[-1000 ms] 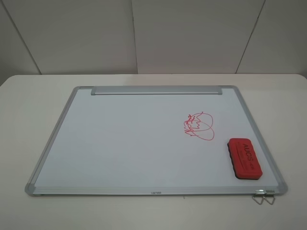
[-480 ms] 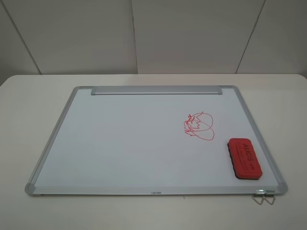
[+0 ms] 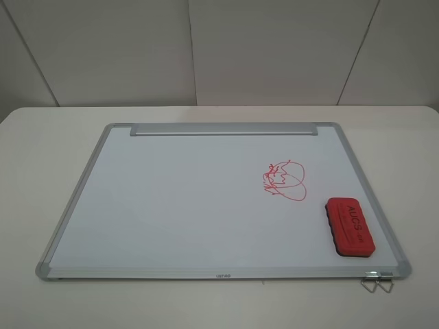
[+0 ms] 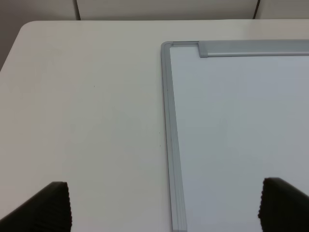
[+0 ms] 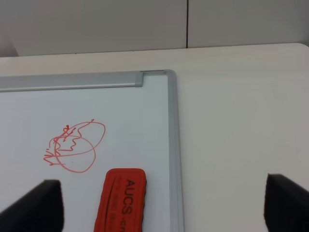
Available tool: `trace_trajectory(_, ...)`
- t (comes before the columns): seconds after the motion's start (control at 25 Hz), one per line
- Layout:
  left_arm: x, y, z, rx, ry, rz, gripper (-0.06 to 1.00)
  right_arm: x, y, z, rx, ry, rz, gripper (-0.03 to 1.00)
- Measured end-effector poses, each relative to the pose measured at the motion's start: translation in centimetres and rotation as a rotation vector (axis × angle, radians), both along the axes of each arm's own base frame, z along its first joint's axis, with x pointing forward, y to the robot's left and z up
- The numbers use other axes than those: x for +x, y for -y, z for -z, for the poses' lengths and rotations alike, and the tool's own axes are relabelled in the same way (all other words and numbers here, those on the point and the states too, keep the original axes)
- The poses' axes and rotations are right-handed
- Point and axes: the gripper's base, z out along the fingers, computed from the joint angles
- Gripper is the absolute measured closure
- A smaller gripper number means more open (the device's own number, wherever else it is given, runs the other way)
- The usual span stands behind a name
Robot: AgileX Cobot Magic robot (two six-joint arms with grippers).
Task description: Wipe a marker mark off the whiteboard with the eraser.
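Observation:
The whiteboard (image 3: 171, 199) lies flat on the table, its tray strip (image 3: 223, 129) along the far edge. The marker mark (image 3: 284, 180), a thin red star with loops over it, sits right of the board's middle. The red eraser (image 3: 350, 227) lies on the board's near right corner, close to the mark and lettering up. Neither arm shows in the high view. In the right wrist view the eraser (image 5: 120, 200) and the mark (image 5: 72, 145) lie ahead of my open right gripper (image 5: 159, 208). My left gripper (image 4: 166, 212) is open over the board's left frame (image 4: 170, 145).
The board rests on a white table (image 3: 41, 157) with bare margins on both sides. Two metal wire loops (image 3: 377, 282) stick out at the board's near right corner. A pale panelled wall (image 3: 219, 48) stands behind the table.

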Motion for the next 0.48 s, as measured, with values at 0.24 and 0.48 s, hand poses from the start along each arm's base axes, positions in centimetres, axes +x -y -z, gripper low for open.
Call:
trace_trajectory(0.24,0.0,0.0,0.0,0.0,0.0,0.0,0.17,0.0,0.0,0.0,0.0,0.0,0.0,0.23)
trace_trajectory(0.48,0.0,0.0,0.0,0.0,0.0,0.0,0.17,0.0,0.0,0.0,0.0,0.0,0.0,0.23)
